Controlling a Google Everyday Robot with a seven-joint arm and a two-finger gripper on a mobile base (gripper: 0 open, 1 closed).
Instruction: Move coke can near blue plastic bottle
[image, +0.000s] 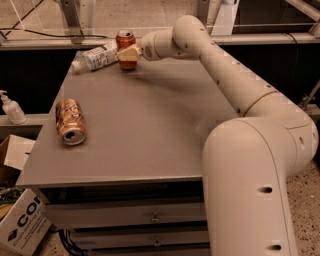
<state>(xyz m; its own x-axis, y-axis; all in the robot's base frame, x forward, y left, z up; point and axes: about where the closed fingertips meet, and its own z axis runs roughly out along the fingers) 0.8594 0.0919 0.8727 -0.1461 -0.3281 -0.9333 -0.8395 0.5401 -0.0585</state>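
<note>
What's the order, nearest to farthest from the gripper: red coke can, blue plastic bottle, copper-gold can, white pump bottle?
Gripper: far table edge.
1. Red aluminium coke can, between the jaws.
2. Blue plastic bottle, lying alongside.
3. Copper-gold can, table's near-left.
4. White pump bottle, off-table, left.

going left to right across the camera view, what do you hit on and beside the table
small white pump-top bottle → copper-gold can lying on its side → clear plastic bottle with white cap → red aluminium coke can, with the gripper closed on it, at the back
</note>
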